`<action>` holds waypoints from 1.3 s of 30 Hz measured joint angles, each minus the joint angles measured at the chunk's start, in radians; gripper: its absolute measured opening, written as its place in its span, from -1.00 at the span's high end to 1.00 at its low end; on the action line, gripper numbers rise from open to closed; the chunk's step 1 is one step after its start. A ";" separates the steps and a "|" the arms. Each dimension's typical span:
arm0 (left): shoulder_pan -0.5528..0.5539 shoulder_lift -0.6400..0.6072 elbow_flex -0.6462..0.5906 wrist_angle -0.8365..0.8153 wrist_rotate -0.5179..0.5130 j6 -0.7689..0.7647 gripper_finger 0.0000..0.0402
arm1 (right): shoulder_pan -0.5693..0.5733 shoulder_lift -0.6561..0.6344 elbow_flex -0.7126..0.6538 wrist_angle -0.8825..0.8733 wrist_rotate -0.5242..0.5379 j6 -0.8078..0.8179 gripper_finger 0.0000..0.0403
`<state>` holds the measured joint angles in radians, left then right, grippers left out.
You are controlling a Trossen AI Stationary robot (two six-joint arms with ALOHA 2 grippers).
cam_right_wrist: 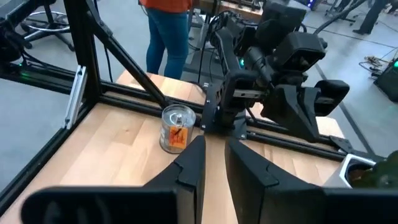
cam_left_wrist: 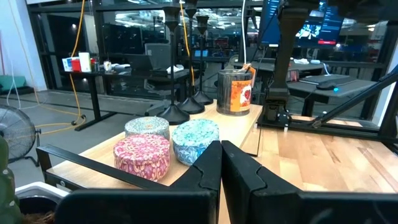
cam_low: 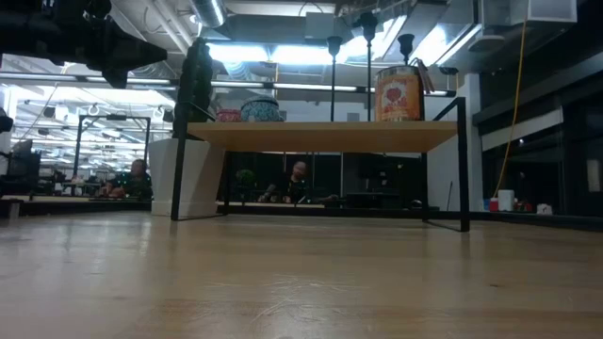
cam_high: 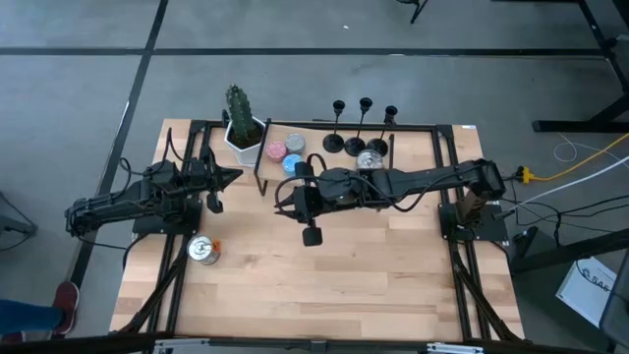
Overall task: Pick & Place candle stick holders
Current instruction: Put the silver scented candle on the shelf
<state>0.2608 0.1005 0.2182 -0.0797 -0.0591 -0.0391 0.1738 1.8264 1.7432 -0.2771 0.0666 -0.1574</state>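
Observation:
Three slim black candle stick holders (cam_high: 335, 143) (cam_high: 359, 141) (cam_high: 383, 145) stand upright on their round bases in a row along the far edge of a low wooden shelf (cam_high: 413, 138). They also show in the left wrist view (cam_left_wrist: 172, 68) and the low view (cam_low: 333, 75). My left gripper (cam_high: 232, 177) is shut and empty, left of the shelf, pointing toward the holders. My right gripper (cam_high: 287, 197) hovers near the table's middle, in front of the shelf. It points toward the table's left, its fingers a little apart (cam_right_wrist: 214, 155) and empty.
On the shelf stand an orange-labelled can (cam_high: 370, 159), pink (cam_high: 275, 151), grey (cam_high: 295, 145) and blue (cam_high: 292, 164) tins, and beside it on the table a cactus in a white pot (cam_high: 241, 128). Another can (cam_high: 203, 250) stands on the table near the left. A person (cam_right_wrist: 168, 37) stands beyond the table.

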 joint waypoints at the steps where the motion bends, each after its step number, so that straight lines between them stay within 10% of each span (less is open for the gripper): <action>1: 0.000 0.000 0.000 0.000 0.000 0.000 0.97 | 0.000 0.007 0.000 0.010 0.000 0.002 0.68; 39: 0.000 0.000 0.000 0.000 0.000 0.060 0.97 | 0.008 0.057 0.000 -0.078 -0.048 0.026 0.68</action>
<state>0.2609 0.1005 0.2180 -0.0795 -0.0592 0.0210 0.1814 1.8832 1.7435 -0.3554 0.0187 -0.1309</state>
